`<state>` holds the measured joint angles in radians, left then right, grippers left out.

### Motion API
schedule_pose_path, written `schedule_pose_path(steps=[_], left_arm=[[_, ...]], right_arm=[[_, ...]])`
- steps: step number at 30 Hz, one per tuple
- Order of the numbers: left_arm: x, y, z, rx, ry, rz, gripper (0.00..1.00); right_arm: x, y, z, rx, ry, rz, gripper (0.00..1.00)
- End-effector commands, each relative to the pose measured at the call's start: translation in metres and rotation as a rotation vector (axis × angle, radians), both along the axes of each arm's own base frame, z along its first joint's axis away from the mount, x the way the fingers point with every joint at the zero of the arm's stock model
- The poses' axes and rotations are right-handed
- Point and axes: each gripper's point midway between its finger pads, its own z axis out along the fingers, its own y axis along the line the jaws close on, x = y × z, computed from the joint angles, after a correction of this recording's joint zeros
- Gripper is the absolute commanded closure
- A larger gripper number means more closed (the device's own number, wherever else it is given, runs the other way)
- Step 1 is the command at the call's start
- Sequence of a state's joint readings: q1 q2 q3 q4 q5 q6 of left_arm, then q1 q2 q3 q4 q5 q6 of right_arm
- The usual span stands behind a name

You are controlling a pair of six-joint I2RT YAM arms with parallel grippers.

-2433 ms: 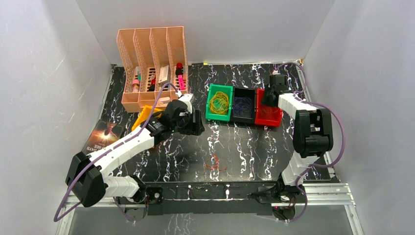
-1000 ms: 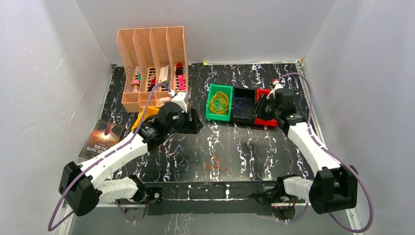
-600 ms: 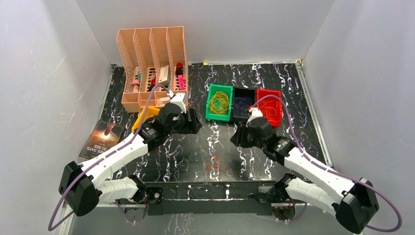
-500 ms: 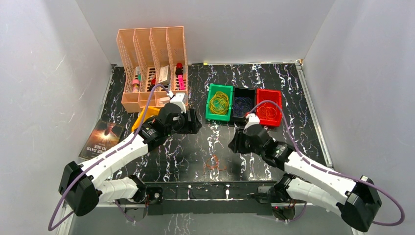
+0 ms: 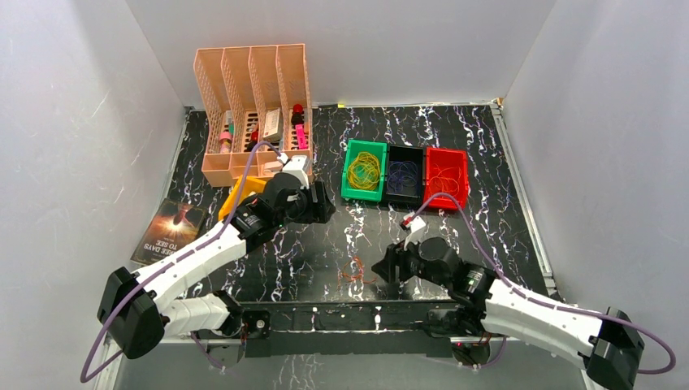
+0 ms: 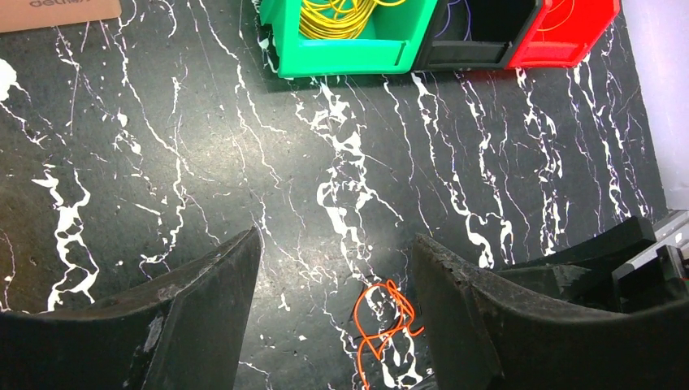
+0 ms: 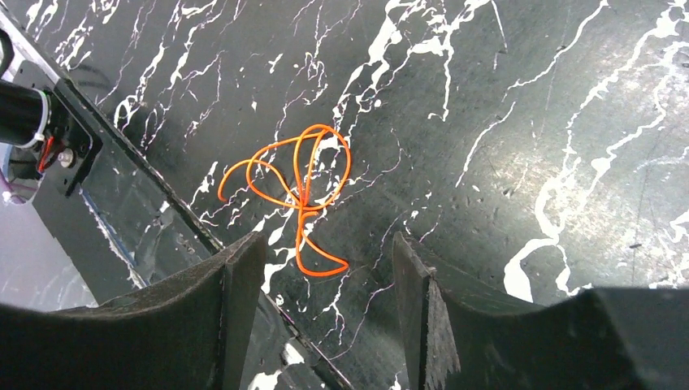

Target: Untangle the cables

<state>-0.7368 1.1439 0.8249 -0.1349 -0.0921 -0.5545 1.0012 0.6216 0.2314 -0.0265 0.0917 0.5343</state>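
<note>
Swung from red bin [image 5: 446, 175] to desk [image 5: 309, 252] front, R pincer [image 7: 325, 252] is held wide, empty; orange cable [image 7: 302, 188] lies just ahead, L arm [image 5: 203, 244] farther.

Enclosed on three sides by plain, matt, pale grey panels: back wall [image 5: 341, 49] across the top of the frame, left wall [image 5: 65, 162], right wall [image 5: 617, 162]. Joined in straight seams at upper left and upper right. Marked with faint scuffs on the left panel, upper left of the frame. Floored by a table top [image 5: 357, 231] of glossy black with irregular white veining, filling the centre of the overhead view and most of both wrist views. Edged along the right side with a silver metal rail [image 5: 525, 195]. Lit evenly and softly from above, with a dull sheen across the black surface and weak shadows only.
</note>
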Motion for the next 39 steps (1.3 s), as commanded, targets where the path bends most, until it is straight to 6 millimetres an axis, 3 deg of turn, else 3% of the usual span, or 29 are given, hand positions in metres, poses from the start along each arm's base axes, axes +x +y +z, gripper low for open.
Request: schedule_pose_path(steps=[1, 9, 20, 25, 39], left_arm=[[-0.001, -0.005, 0.005, -0.021, -0.005, -0.025, 0.33], [-0.001, -0.005, -0.002, -0.01, 0.015, -0.023, 0.33], [0.001, -0.008, -0.006, -0.008, 0.031, -0.021, 0.33], [0.0, -0.006, -0.005, -0.004, 0.027, -0.016, 0.33], [0.002, -0.006, -0.004, 0.006, 0.025, -0.016, 0.32]], right_arm=[[0.002, 0.017, 0.012, 0.052, -0.059, 0.071, 0.34], [-0.014, 0.026, -0.007, 0.051, -0.056, 0.194, 0.4], [-0.011, 0.029, -0.029, -0.04, -0.012, 0.191, 0.49], [-0.008, 0.031, -0.029, -0.052, -0.035, 0.186, 0.55], [0.005, 0.035, -0.011, 0.0, -0.079, 0.119, 0.93]])
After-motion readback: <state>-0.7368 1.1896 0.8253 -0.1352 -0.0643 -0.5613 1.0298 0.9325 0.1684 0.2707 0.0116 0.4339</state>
